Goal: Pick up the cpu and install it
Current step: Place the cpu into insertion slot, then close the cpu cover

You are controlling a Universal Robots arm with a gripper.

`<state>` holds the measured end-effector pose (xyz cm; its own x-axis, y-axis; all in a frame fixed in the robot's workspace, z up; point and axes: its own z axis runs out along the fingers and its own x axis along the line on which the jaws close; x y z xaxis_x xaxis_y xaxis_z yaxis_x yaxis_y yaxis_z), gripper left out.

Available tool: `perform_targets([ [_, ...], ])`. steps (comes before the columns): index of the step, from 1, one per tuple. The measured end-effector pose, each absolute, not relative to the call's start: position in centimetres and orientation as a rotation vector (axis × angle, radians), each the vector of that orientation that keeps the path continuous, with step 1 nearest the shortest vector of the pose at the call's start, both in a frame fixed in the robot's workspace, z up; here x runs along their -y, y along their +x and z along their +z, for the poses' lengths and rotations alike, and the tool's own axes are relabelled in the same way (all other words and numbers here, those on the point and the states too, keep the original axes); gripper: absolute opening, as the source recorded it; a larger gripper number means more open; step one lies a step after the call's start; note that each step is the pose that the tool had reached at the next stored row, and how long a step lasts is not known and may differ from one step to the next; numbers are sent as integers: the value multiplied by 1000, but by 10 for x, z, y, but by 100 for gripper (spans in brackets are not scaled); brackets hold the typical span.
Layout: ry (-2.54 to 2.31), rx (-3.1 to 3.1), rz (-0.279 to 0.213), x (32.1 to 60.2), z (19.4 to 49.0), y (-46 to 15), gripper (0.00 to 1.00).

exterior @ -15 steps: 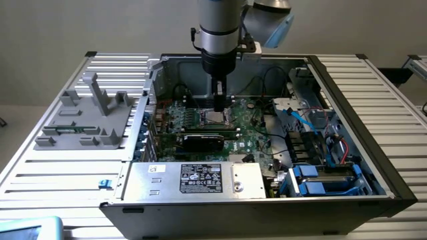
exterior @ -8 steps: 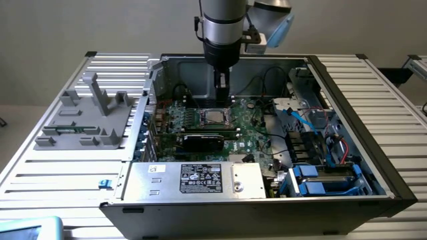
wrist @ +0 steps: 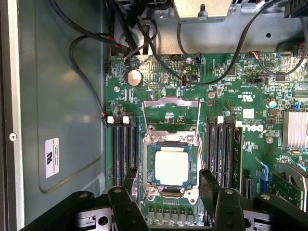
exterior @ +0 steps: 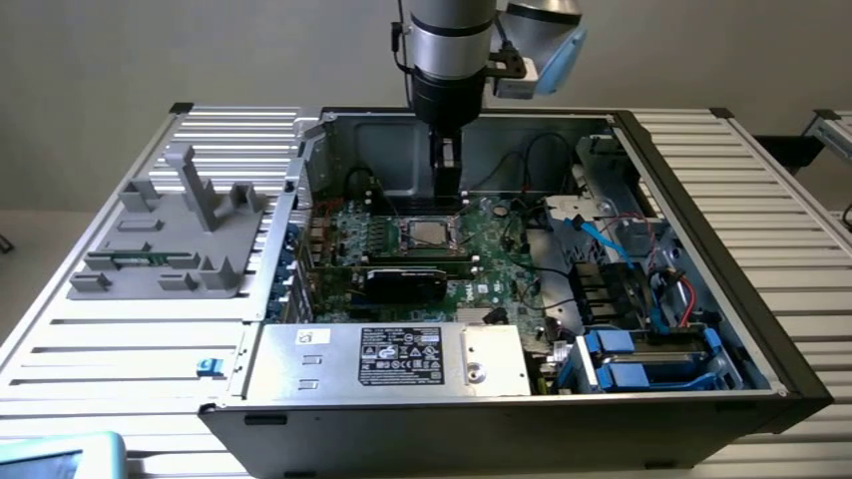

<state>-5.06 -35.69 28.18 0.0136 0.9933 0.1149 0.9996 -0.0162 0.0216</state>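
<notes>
While the cpu [wrist: 172, 167] lay seated in the socket [wrist: 148, 159], frame [wrist: 171, 102] unlatched, the gripper [wrist: 168, 183] hovered above, fingers apart, empty.

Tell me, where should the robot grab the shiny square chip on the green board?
Probably by two opposite thin edges of the cpu, coming straight down from above. It lies flat in its socket with the metal frame swung open, so the top looks like the only way in. The open gripper hangs over it.
</notes>
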Motion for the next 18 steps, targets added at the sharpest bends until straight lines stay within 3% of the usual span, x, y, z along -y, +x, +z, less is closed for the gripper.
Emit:
perform_targets([
  [13,-2189,2156,-150,357,282,-51,61],
  [15,-2189,2156,-150,357,282,-51,48],
  [18,-2189,2156,-150,357,282,-51,42],
])
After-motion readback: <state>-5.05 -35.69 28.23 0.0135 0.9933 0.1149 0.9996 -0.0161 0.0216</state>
